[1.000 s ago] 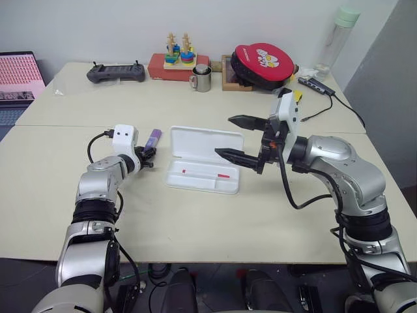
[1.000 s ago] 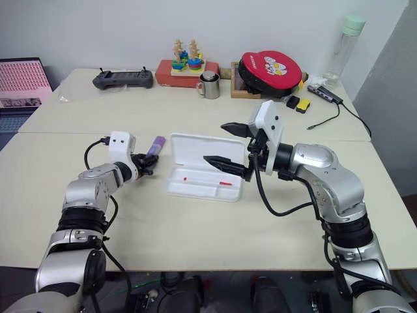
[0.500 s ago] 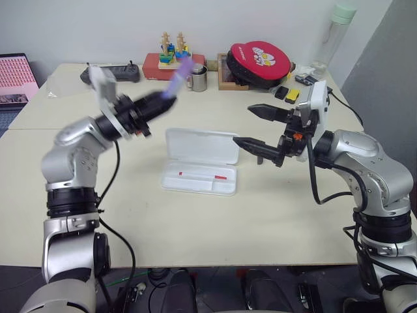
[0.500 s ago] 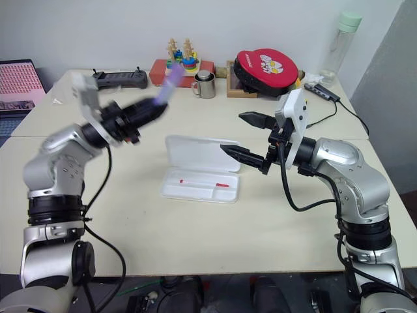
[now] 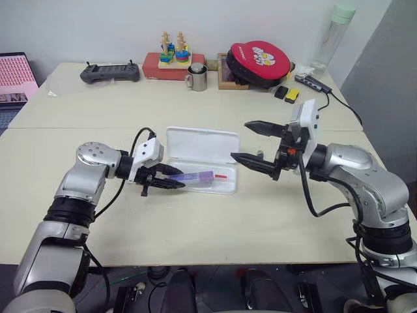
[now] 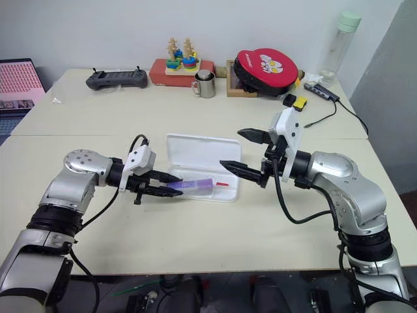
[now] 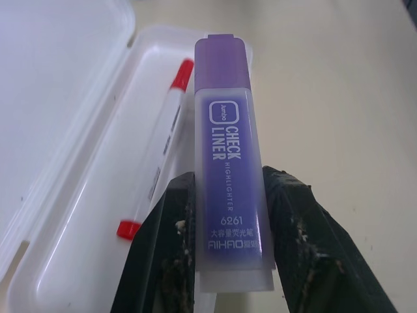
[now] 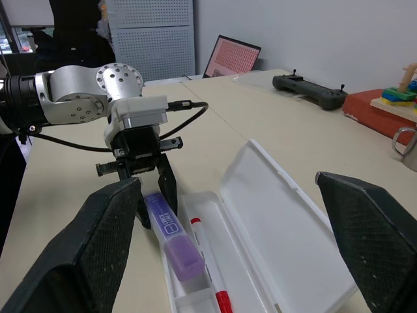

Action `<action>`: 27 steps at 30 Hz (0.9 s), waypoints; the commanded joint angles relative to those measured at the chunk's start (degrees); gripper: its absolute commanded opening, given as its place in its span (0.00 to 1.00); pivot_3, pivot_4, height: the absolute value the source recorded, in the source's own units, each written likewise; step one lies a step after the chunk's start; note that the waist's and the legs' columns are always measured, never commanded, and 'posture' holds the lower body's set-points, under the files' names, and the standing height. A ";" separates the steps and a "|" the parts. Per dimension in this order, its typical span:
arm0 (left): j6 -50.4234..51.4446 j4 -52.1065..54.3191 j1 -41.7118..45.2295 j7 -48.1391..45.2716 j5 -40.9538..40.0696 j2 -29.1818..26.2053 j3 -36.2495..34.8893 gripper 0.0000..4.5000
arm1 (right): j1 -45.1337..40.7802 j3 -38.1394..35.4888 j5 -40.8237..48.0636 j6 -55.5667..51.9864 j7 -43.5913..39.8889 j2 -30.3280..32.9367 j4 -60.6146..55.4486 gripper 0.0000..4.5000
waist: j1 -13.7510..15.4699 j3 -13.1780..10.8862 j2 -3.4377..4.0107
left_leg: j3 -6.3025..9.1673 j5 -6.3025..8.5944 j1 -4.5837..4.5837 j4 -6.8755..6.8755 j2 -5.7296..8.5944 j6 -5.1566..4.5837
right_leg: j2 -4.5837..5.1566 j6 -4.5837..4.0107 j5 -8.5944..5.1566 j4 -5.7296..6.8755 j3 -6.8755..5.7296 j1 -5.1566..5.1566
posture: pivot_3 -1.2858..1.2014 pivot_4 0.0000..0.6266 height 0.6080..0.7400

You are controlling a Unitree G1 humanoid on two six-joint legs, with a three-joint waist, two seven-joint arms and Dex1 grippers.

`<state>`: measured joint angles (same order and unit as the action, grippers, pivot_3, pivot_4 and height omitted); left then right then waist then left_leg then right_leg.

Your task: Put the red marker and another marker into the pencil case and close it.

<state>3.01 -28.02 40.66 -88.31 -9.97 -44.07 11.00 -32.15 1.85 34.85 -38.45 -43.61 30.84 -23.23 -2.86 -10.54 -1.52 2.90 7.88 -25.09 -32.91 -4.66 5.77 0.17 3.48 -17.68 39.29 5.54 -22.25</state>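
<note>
**Purple marker held over the open case**

On the left, the left gripper point(image 5: 171, 177) is clamped on the purple marker point(image 5: 197, 176). Its two black fingers point(image 7: 296, 235) squeeze the marker's back end from both sides. The rest of the marker sticks out past the fingertips, with its cap end pointing toward the right. It reaches over the near edge of the pencil case point(image 5: 202, 140), above the tray. From these pictures you cannot tell if the marker touches the tray.

The pencil case lies open on the table point(image 5: 195, 222), in the middle, between the two arms. Its lid lies back on the far side. The red marker point(image 7: 156, 153) lies flat inside the tray, just beside the purple one and a bit farther back. Its red cap points to the right.

On the right, the right gripper point(image 5: 255, 141) hangs in the air near the right end of the case. Its fingers are spread wide apart and hold nothing. It does not touch the case.
</note>
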 commanded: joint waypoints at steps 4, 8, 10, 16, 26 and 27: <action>-5.59 -4.68 3.64 -1.64 3.85 -0.32 0.88 0.27 | 0.51 -0.09 0.35 0.12 0.80 0.01 -3.32 1.00 | -0.02 0.00 0.00 | 0.00 0.00 0.00 0.00 0.00 0.00 | 0.00 0.01 -0.01 -0.01 0.00 0.00 | 0.52 0.24 1.00; -6.05 -5.77 4.00 -1.29 5.23 -0.04 1.13 0.27 | 1.16 0.13 0.52 -0.30 1.01 0.13 -3.92 1.00 | -0.06 0.00 0.00 | 0.00 0.00 0.00 0.00 -0.01 0.00 | 0.00 0.01 -0.01 0.01 -0.01 0.00 | 0.52 0.24 1.00; -6.20 -6.04 4.22 -1.19 5.67 0.22 1.13 0.27 | 1.36 0.40 0.41 -0.34 1.02 0.26 -4.03 1.00 | -0.06 0.00 0.00 | 0.00 0.00 0.00 0.00 -0.01 0.00 | 0.00 0.01 -0.01 0.01 0.00 0.00 | 0.52 0.24 1.00; -5.82 -6.48 5.00 -0.36 6.35 1.11 0.63 0.49 | 0.92 0.69 0.22 -0.10 1.46 -0.09 -3.62 1.00 | -0.06 0.00 0.00 | 0.01 0.00 0.00 -0.01 -0.01 0.00 | 0.00 0.01 -0.01 0.04 -0.01 0.00 | 0.52 0.24 1.00; 0.88 -1.50 5.51 2.58 -0.96 5.39 -4.27 0.97 | 1.25 2.21 -5.70 -2.42 8.27 -0.67 2.97 1.00 | 0.07 0.00 0.00 | 0.01 0.00 0.00 -0.03 -0.01 0.00 | 0.00 0.01 -0.01 0.06 -0.01 0.01 | 0.52 0.24 1.00; 2.80 0.08 5.48 3.61 -2.60 6.46 -5.42 0.99 | 0.94 2.53 -7.72 -3.12 10.75 -1.13 5.18 1.00 | 0.16 0.01 -0.01 | 0.01 0.00 0.00 -0.06 -0.01 0.00 | 0.00 0.02 -0.01 0.07 -0.02 0.02 | 0.52 0.24 1.00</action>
<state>2.06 -32.97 44.60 -86.79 -7.68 -39.05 9.18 -30.51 4.02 31.38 -40.07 -38.17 30.37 -22.01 -2.69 -10.53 -1.53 2.92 7.88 -25.09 -33.01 -4.67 5.77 0.17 3.51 -17.69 39.37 5.51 -22.21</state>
